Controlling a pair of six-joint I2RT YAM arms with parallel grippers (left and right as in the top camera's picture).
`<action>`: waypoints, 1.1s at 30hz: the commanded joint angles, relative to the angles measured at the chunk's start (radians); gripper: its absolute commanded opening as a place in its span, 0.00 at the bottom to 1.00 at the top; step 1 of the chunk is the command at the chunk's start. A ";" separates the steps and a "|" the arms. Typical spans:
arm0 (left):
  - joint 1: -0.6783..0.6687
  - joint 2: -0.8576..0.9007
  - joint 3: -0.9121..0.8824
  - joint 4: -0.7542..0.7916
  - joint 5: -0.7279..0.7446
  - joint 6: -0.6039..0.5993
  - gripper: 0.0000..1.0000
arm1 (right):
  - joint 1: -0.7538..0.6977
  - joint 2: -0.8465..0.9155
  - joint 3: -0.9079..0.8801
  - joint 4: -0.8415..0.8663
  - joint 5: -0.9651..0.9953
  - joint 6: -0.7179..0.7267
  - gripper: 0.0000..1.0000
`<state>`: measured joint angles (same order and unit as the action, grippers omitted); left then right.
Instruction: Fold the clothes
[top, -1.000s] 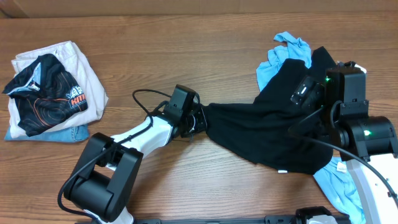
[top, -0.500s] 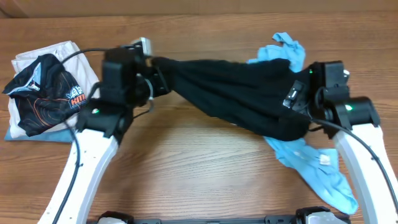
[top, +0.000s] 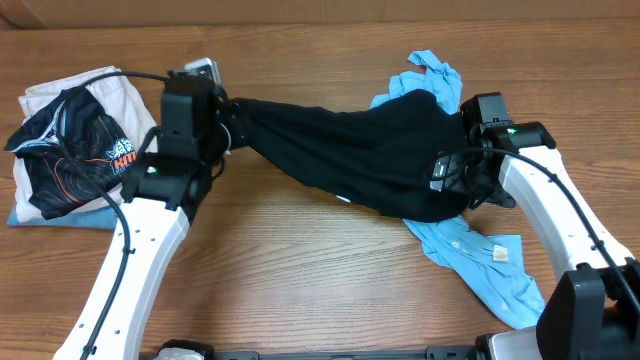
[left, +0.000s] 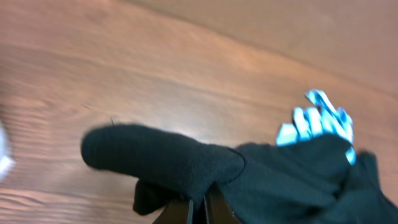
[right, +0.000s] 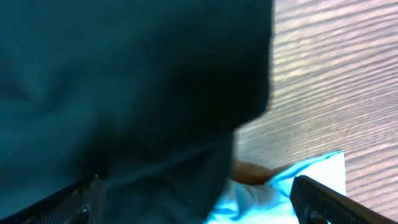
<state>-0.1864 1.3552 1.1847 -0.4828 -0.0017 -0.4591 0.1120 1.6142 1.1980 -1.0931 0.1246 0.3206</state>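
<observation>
The clothes (top: 360, 155), a large plain black garment, stretch in a band across the table from back left to right. My left gripper (top: 226, 122) is shut on the garment's left end, which hangs lifted; in the left wrist view the fingertips (left: 189, 213) pinch a fold of the black fabric (left: 186, 162). My right gripper (top: 455, 182) stands open over the garment's right end. In the right wrist view the wide-apart fingers (right: 317, 198) have black fabric (right: 124, 93) lying between them.
A light blue tee (top: 482, 265) lies under and beside the garment's right end, with part of it showing at the back (top: 425, 75). At far left is a pile: a cream-white garment (top: 125, 105) and a black printed jersey (top: 70, 145).
My left gripper has carried the garment's end from the table's middle up to the back left, stretching the fabric. The right arm has swung left, and more of the blue tee is uncovered.
</observation>
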 joint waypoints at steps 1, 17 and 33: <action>0.063 -0.009 0.098 0.016 -0.172 0.045 0.04 | -0.003 0.013 -0.003 -0.021 -0.045 -0.096 1.00; 0.108 -0.008 0.106 0.003 -0.189 0.044 0.06 | 0.007 0.016 -0.243 0.206 -0.406 -0.317 0.88; 0.109 -0.008 0.106 -0.041 -0.189 0.071 0.16 | -0.078 0.021 -0.122 0.332 0.051 -0.050 0.04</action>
<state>-0.0826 1.3552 1.2648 -0.5251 -0.1696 -0.4294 0.1234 1.6367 0.9295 -0.7319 -0.1230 0.1051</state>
